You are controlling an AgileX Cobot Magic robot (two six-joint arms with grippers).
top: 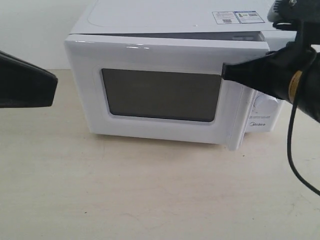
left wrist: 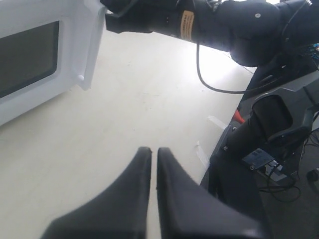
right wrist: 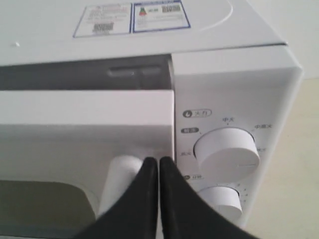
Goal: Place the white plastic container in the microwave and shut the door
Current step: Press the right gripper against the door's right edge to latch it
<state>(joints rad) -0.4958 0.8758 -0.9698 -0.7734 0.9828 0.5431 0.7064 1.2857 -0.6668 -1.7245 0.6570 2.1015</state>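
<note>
The right gripper (right wrist: 158,162), clenched and empty, is pressing its tips on the door (top: 160,95) beside the handle (right wrist: 119,184); with the door standing slightly ajar, the push should be going straight at the microwave (top: 175,15), clear of the 2 knobs (right wrist: 227,154). The container is not showing, presumably sitting inside. The left gripper (left wrist: 150,152), also clenched and empty, is hovering well aside over the surface (top: 150,200), blocking nothing.

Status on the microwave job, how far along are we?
Not done yet; the container is nowhere in view, but the dark window hides the inside. In hand: the shut right claw is against the door beside its handle; the left claw, also shut, hangs clear of it. Left: a gap between door and microwave shows it is not yet fully closed.
</note>
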